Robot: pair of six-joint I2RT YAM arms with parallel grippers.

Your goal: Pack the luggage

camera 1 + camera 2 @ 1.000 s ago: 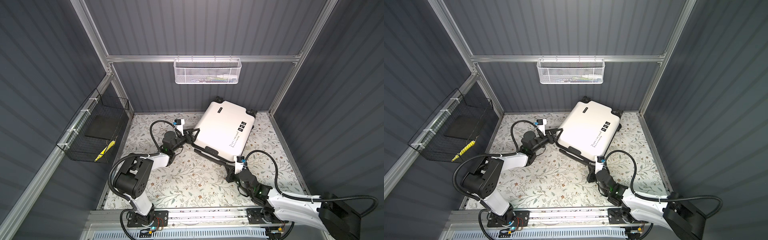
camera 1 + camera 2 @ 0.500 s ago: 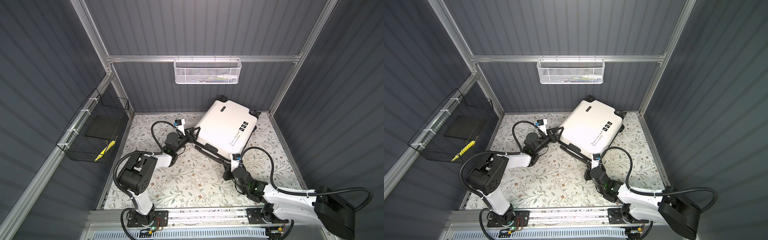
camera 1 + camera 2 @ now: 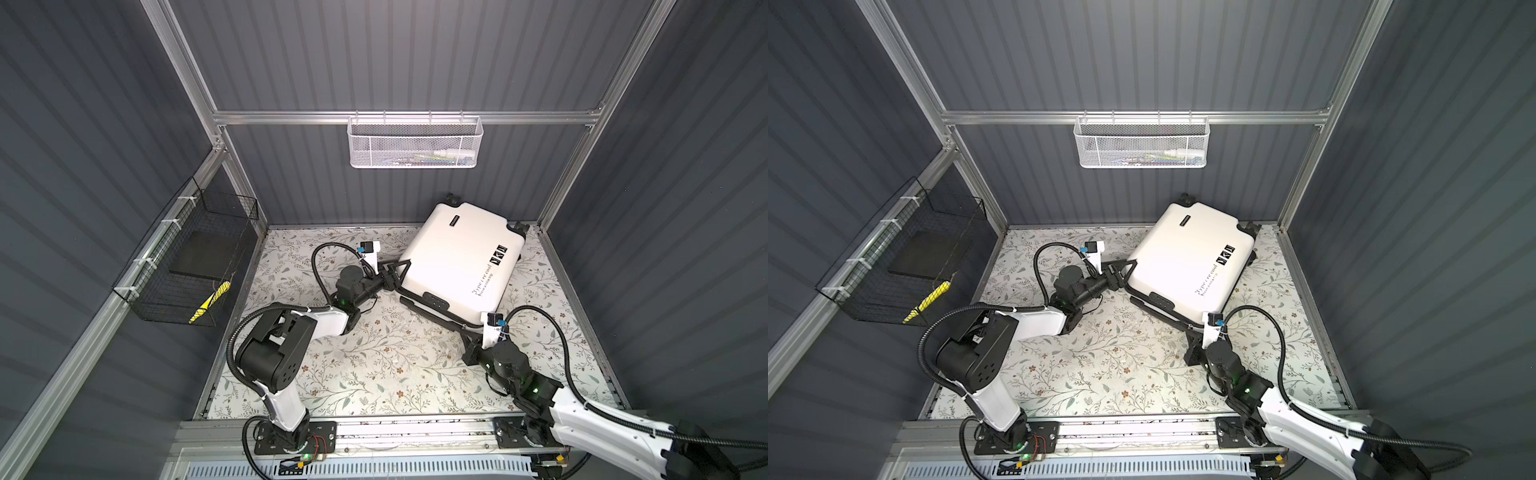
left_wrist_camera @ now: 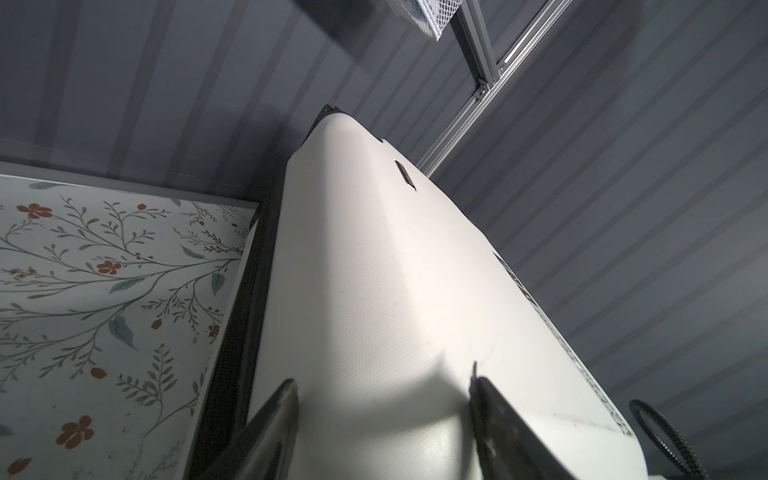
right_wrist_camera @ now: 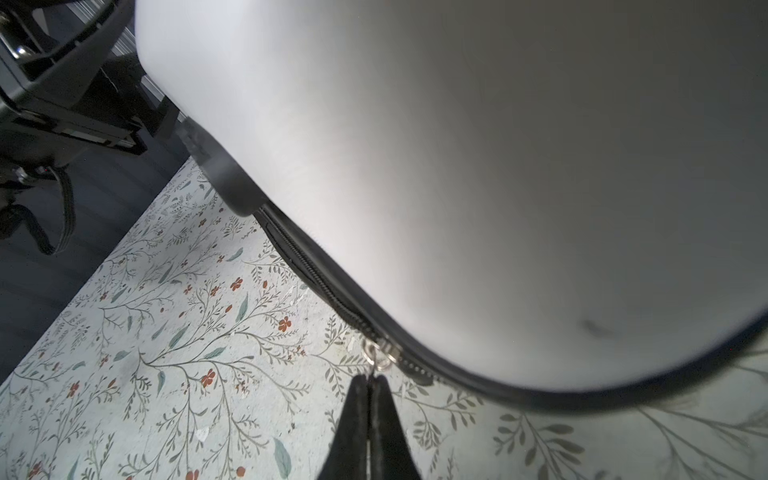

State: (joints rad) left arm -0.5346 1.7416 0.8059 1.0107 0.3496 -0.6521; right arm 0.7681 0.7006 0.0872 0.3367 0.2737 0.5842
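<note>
**Right arm's got the zipper pull, left one's sitting on the lid corner**

Closest to the front rail, the right gripper has its tips pinched flat together on the silver zipper pull. That's right at the near corner of the luggage. The zipper runs along the black trim under the white shell, and it all sits on the floral mat.

A bit further in, the left gripper is at the case's left-hand corner. In the left wrist view its fingers stand well apart and lie over the white shell. The shell carries on past both of them, so they're spread, not clamped round anything. Whether they're actually pressing on it, I can't tell.

In both top views the luggage lies at an angle on the far right part of the mat, white side up with the black script and stickers showing. The carry handle is on the near short side. The wheels point at the back right corner, close to the wall.

Farther off, a black wire basket hangs on the left wall with something yellow and a flat dark slab in it. A white mesh basket hangs off the back rail, contents too small to make out.
</note>
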